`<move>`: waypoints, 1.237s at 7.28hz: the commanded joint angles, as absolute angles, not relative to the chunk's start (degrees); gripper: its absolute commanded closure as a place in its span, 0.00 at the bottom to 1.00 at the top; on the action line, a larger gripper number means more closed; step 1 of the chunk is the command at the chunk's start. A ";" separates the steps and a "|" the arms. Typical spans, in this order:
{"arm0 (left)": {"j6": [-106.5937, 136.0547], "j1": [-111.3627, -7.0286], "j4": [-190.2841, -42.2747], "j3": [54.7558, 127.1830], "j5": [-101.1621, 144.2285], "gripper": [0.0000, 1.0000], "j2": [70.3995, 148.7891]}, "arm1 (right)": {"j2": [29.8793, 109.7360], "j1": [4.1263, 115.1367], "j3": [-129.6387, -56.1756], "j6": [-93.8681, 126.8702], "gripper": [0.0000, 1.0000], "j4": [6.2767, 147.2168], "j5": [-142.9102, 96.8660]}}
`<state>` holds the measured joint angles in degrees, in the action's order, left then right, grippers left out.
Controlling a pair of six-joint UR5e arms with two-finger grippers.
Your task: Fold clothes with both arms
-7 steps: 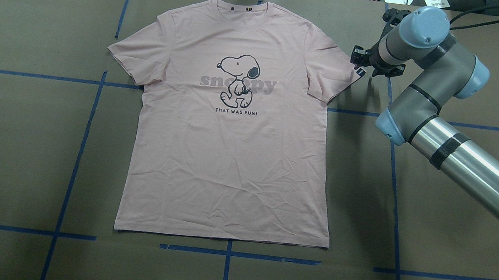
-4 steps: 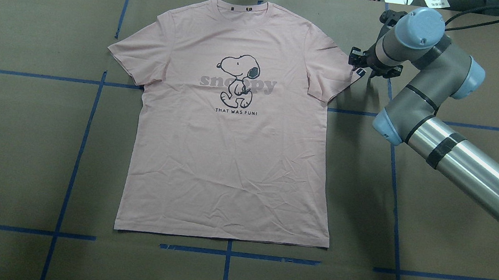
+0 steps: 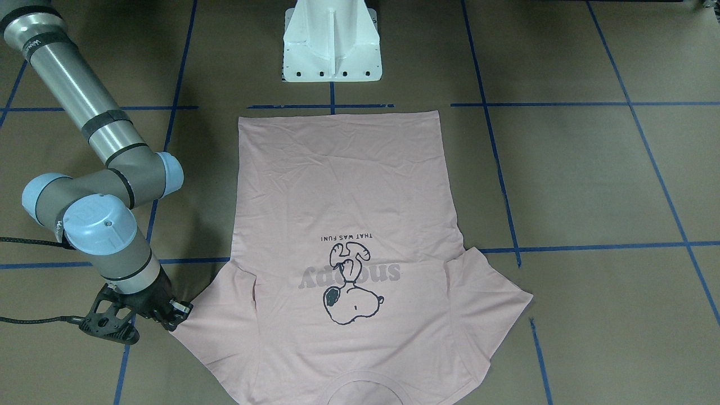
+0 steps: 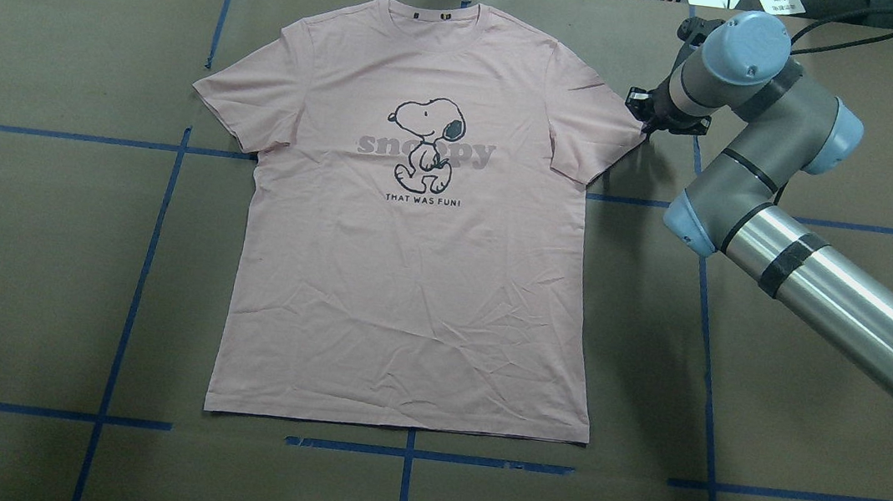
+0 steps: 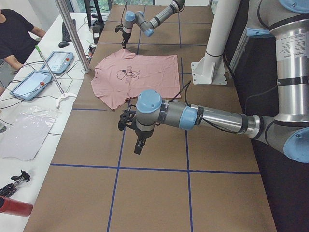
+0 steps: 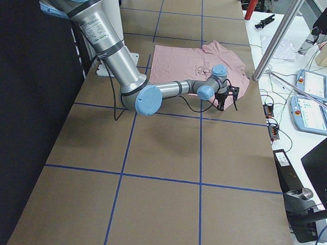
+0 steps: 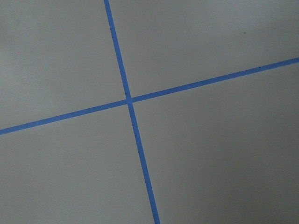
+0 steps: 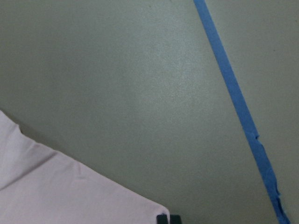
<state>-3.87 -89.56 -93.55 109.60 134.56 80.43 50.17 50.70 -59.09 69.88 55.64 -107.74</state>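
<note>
The pale pink T-shirt (image 4: 409, 280) lies flat and print-up on the brown table, collar at the far edge; it also shows in the front view (image 3: 349, 185) and both side views (image 5: 140, 77) (image 6: 200, 58). My right gripper (image 4: 644, 124) (image 3: 179, 319) stands low at the tip of the shirt's right sleeve (image 8: 56, 191). In the right wrist view its tips (image 8: 168, 218) sit together, shut, right at the sleeve corner; I cannot see cloth pinched between them. My left gripper (image 5: 140, 145) hangs over bare table away from the shirt, and I cannot tell whether it is open or shut.
Blue tape lines (image 7: 128, 100) grid the brown paper. The white pedestal (image 3: 332, 39) stands at the hem side. A black cable (image 3: 34, 320) trails from the right wrist. Beside the table a person (image 5: 14, 34) sits near control tablets (image 5: 29, 84) and a metal post (image 5: 72, 34).
The right arm has barely moved, but its gripper has closed at the right sleeve's tip. The shirt has not moved.
</note>
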 commanded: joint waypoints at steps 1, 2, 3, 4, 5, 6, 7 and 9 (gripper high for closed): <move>-3.87 -89.56 -93.60 109.60 134.56 0.00 80.33 | 49.83 50.71 -60.98 69.70 1.00 55.63 -107.75; -3.87 -89.56 -93.60 109.60 134.65 0.00 80.33 | 49.66 50.02 -63.95 70.57 1.00 55.90 -107.75; -3.87 -89.56 -93.60 109.69 134.65 0.00 80.33 | 48.79 47.92 -65.38 71.45 1.00 56.16 -107.49; -3.87 -89.56 -93.60 109.60 134.74 0.00 80.33 | 46.60 44.68 -64.87 75.02 1.00 56.42 -104.10; -3.87 -89.56 -93.60 109.60 134.82 0.00 80.33 | 43.10 41.86 -61.73 76.62 1.00 56.95 -97.97; -3.87 -89.56 -93.60 109.60 134.82 0.00 80.25 | 40.02 41.49 -57.87 76.73 1.00 56.95 -97.39; -3.95 -89.56 -93.60 109.60 134.82 0.00 80.24 | 38.77 41.57 -55.48 76.64 1.00 56.87 -97.21; -3.87 -89.56 -93.60 109.60 134.82 0.00 80.16 | 36.32 42.01 -52.23 76.55 1.00 56.78 -94.75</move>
<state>-3.89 -89.56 -93.60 109.60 134.82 80.19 38.25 41.80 -54.81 76.55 56.81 -95.96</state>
